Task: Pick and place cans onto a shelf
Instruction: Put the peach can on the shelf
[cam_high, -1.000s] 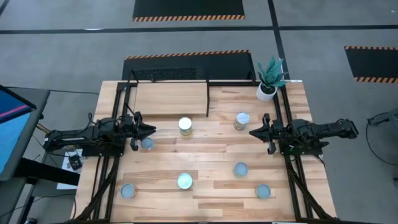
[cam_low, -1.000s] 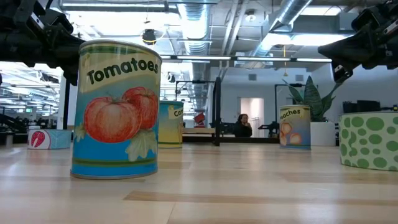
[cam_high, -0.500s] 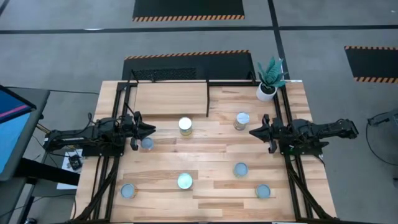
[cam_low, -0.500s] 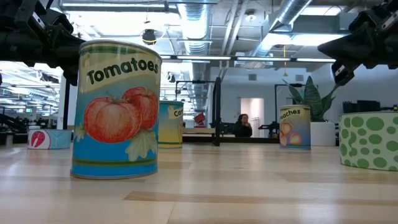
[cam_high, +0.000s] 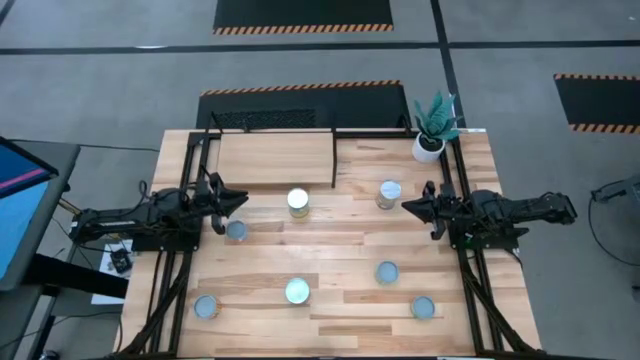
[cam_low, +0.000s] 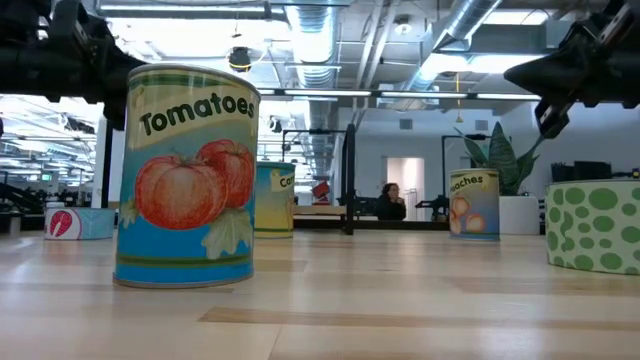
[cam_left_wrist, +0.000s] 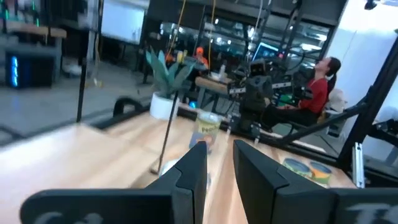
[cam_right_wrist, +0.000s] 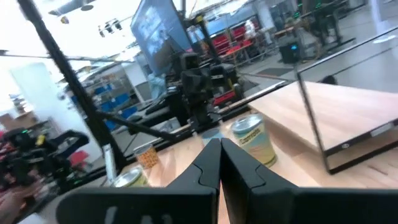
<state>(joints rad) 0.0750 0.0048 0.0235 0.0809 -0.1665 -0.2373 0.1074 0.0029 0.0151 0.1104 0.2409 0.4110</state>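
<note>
Seven cans stand upright on the plank table: two at mid-table (cam_high: 298, 203) (cam_high: 389, 193), one by the left arm (cam_high: 236, 231), and several nearer the front (cam_high: 297, 291) (cam_high: 386, 272). The shelf (cam_high: 275, 160), a light-wood platform with black rails, stands at the far left-centre. My left gripper (cam_high: 238, 197) hovers just on the far side of the left can, its fingers (cam_left_wrist: 194, 174) a little apart and empty. My right gripper (cam_high: 405, 206) is shut and empty, pointing at the right mid-table can (cam_right_wrist: 254, 140) from the table's right.
A white plant pot (cam_high: 429, 147) with a green plant stands at the far right corner. Black frame rails (cam_high: 462, 250) run along both table sides under the arms. In the low view a tomato can (cam_low: 188, 178) stands close. A person (cam_left_wrist: 314, 93) sits beyond the table.
My left gripper has risen and swung toward the table's far edge, away from the left can and nearer the shelf. My right gripper has shifted slightly toward the far edge. No can has moved.
</note>
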